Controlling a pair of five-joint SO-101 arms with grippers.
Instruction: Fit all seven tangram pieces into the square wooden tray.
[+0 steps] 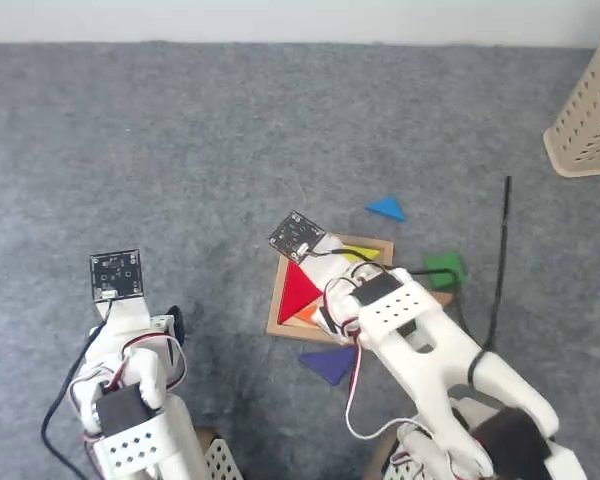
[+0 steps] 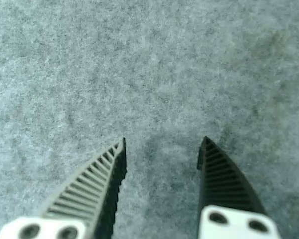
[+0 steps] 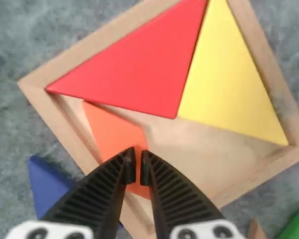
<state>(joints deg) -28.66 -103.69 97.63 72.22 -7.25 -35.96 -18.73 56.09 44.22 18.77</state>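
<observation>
Right gripper [image 3: 134,162] clenched on nothing over the orange piece [image 3: 112,132] in the tray [image 3: 89,52].
Beyond it sit the red triangle [image 3: 134,69] and yellow triangle [image 3: 224,84]. A violet piece [image 1: 330,363] lies loose at the tray's 6 o'clock. Left gripper [image 2: 162,149] is released. The pieces look light, stiff and slick, so pinch opposite edges.

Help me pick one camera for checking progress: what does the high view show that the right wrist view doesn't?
High view, not wrist: light blue triangle off the tray, basket, left arm. Wrist, not high: right gripper shut over the orange piece. Both: tray, red triangle, yellow triangle, dark blue piece.
</observation>
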